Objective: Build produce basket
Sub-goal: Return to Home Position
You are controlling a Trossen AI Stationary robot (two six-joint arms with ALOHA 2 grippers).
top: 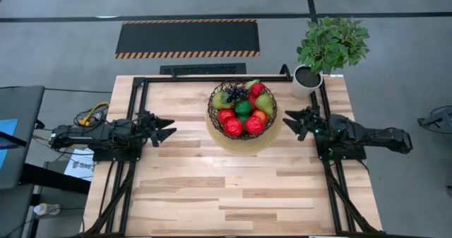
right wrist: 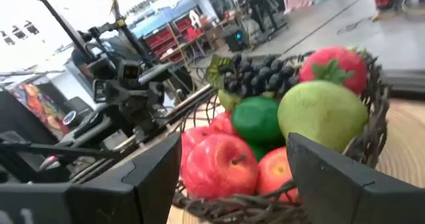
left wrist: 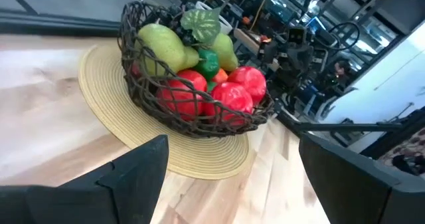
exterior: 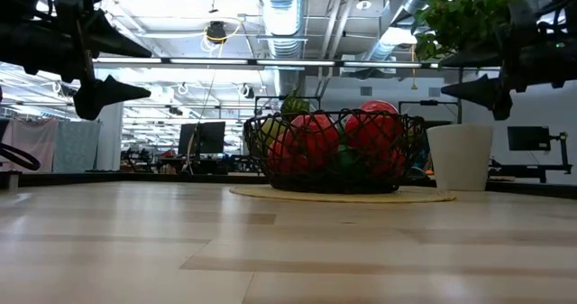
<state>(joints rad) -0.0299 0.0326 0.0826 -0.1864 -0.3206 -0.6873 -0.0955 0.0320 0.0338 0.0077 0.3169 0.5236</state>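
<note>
The left tool hangs above the left side of the pale wooden worktop. Its two dark fingers are spread wide, and there is nothing between them. It points at the round dark brown wire basket but stays well apart from it. The right tool hangs over the right side, up in the air and close to the basket. Its fingers are spread too, and they hold nothing.

The basket sits between the two tools, toward the far side of the worktop, on a flat round tan mat. It is full of toy fruit. Shiny red round fruits lie at the near side, with a small green round fruit and a little orange fruit in the middle. Two light green pears lie at the sides. A bunch of dark purple grapes sits on top at the back, next to a pinkish-red fruit with green leaves.

A white pot with a green leafy plant stands at the far right corner, near the basket.
</note>
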